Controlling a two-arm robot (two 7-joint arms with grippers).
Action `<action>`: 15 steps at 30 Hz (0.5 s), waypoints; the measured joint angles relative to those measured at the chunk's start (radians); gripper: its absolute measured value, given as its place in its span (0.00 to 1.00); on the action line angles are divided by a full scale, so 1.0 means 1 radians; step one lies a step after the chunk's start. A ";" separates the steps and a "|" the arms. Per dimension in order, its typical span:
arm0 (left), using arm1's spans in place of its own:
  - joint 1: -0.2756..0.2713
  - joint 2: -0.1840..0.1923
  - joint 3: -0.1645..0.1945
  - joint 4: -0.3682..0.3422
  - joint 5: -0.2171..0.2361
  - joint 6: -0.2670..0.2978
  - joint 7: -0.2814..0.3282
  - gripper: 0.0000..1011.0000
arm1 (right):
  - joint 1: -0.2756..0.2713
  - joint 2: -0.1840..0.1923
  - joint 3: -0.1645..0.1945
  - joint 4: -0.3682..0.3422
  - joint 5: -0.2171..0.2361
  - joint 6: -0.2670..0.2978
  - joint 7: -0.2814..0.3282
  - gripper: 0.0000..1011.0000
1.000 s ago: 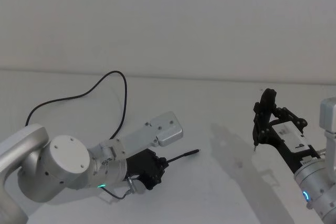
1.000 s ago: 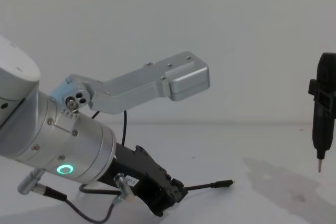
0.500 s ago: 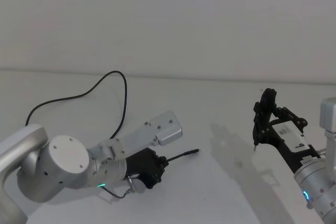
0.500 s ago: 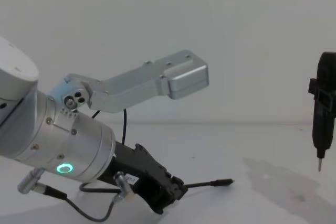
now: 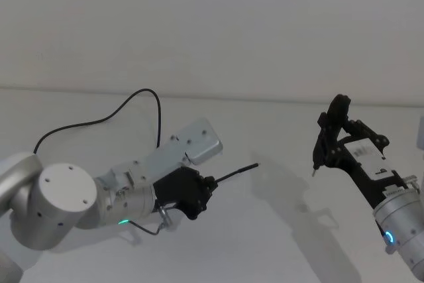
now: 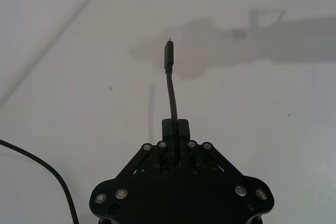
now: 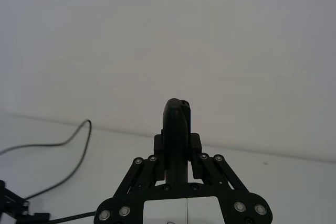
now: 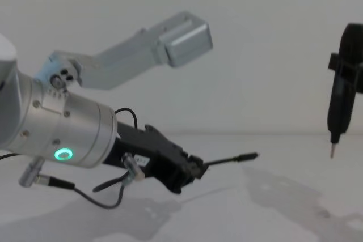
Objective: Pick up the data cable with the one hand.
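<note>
Left of centre, one cable (image 5: 233,173) has its plug end raised off the table (image 5: 265,243), pinched between the fingers of the left gripper (image 5: 207,187); its slack loops behind, partly hidden by that arm. Of two grippers, the right gripper (image 5: 329,140) hangs well apart, fingers clamped on one pen tool (image 8: 339,92), pin down

Head view high, looking down; chest view low, apparently nearer, side-on; both share left end effector (image 5: 207,189).
</note>
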 joint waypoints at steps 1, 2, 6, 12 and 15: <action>0.003 0.001 -0.009 -0.006 -0.007 -0.007 -0.001 0.05 | 0.000 -0.004 0.003 -0.010 0.012 0.003 0.007 0.27; 0.005 0.002 -0.017 -0.012 -0.014 -0.013 -0.004 0.05 | 0.000 -0.004 0.003 -0.010 0.012 0.003 0.007 0.27; 0.009 0.006 -0.034 -0.024 -0.029 -0.024 -0.012 0.05 | 0.002 -0.014 0.008 -0.038 0.042 0.012 0.025 0.27; 0.014 0.013 -0.055 -0.043 -0.050 -0.040 -0.022 0.05 | 0.009 -0.026 0.010 -0.068 0.077 0.022 0.045 0.27; 0.016 0.015 -0.063 -0.050 -0.058 -0.045 -0.027 0.05 | 0.015 -0.031 0.010 -0.077 0.090 0.024 0.051 0.27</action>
